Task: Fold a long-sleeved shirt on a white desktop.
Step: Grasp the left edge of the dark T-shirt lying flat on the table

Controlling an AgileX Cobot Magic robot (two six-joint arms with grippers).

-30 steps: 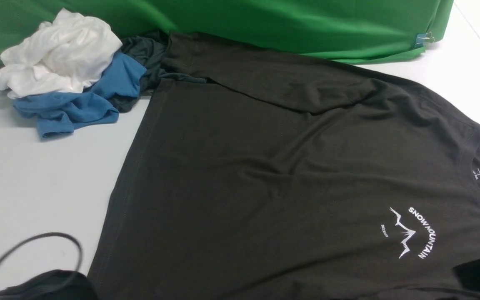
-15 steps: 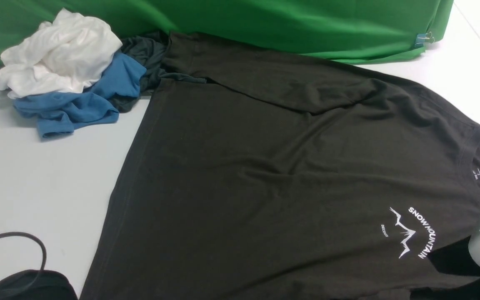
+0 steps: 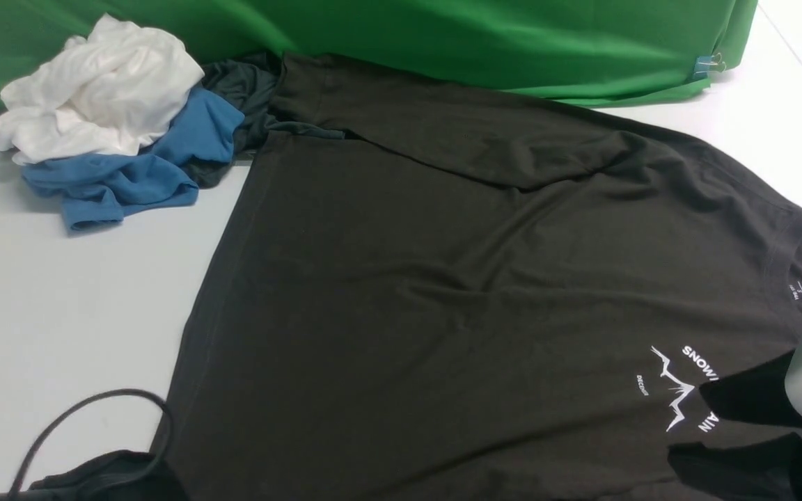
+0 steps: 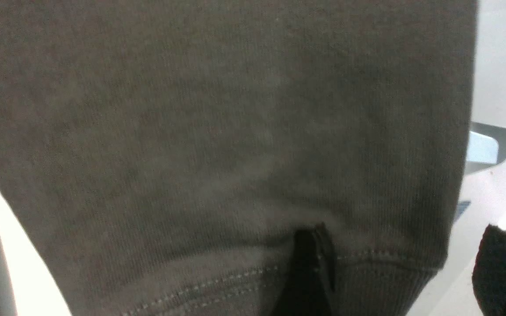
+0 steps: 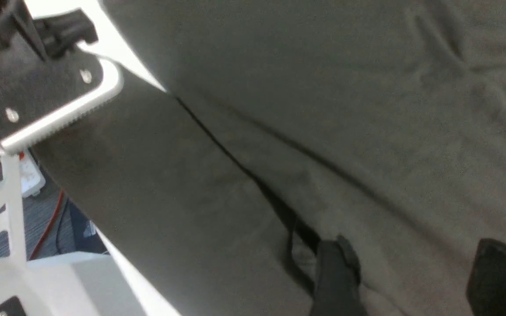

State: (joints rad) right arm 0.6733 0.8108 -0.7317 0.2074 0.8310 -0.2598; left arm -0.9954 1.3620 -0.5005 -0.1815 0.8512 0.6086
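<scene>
The left pincer (image 4: 402, 232) has its jaws apart. One black finger (image 4: 311, 263) is over the hem of the long-sleeved shirt (image 4: 218, 131), and the other is clear of the cloth's edge. The right pincer (image 5: 415, 263) is likewise spread, its fingers (image 5: 336, 267) high over the shirt beside a fold (image 5: 235, 162). Between the two pincers the shirt lies flat on the white desktop (image 3: 60, 313). Well beyond the left pincer, a heap of clothes (image 3: 108, 132) sits against the green backdrop (image 3: 512, 42).
</scene>
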